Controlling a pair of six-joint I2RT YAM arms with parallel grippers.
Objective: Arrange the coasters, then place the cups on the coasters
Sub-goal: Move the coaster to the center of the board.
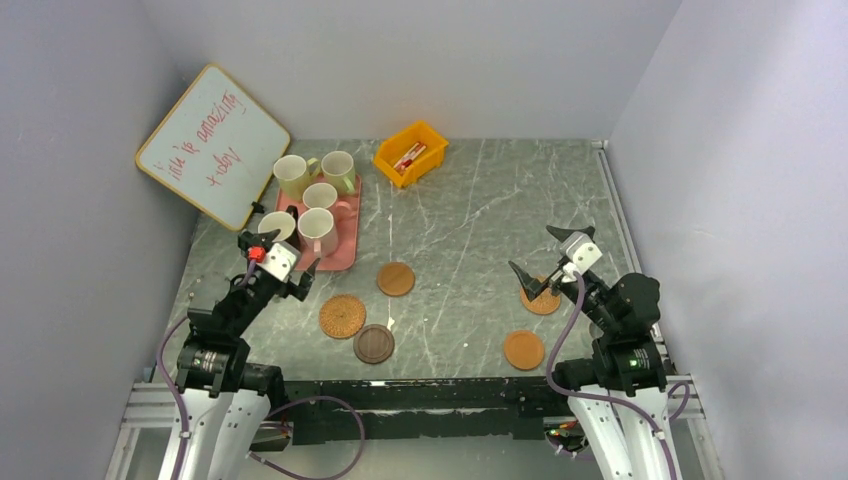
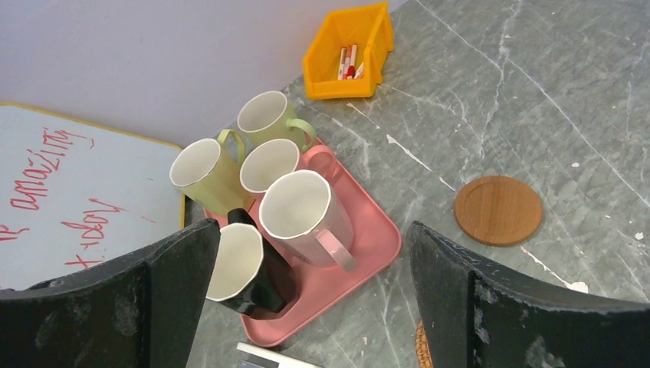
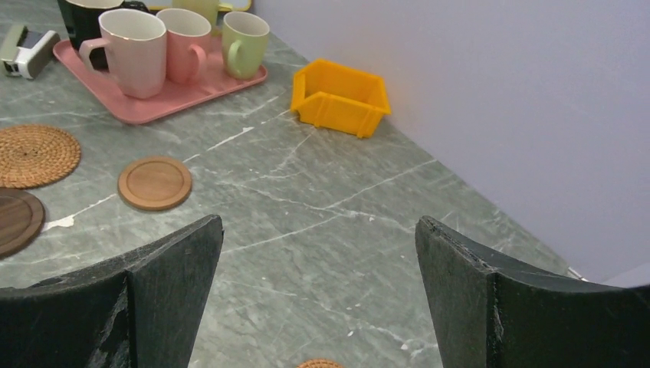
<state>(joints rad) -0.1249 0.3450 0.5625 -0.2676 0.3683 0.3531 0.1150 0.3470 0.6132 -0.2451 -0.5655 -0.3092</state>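
A dark grey-green, marble-patterned surface [image 1: 470, 200] with thin white veins is closed in on three sides by plain pale lavender-grey panels: a back wall [image 1: 420, 60], a left wall [image 1: 70, 220] and a right wall [image 1: 740, 200]. A whiteboard [image 1: 212, 145] with red handwriting leans in the far left corner. A metal rail [image 1: 617, 205] runs along the surface's right edge. The light is even and soft.

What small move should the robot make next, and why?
Probably lower the right gripper onto the orange coaster beneath it. Its jaws stand open, the coasters lie scattered, and the cups stand on the pink tray.
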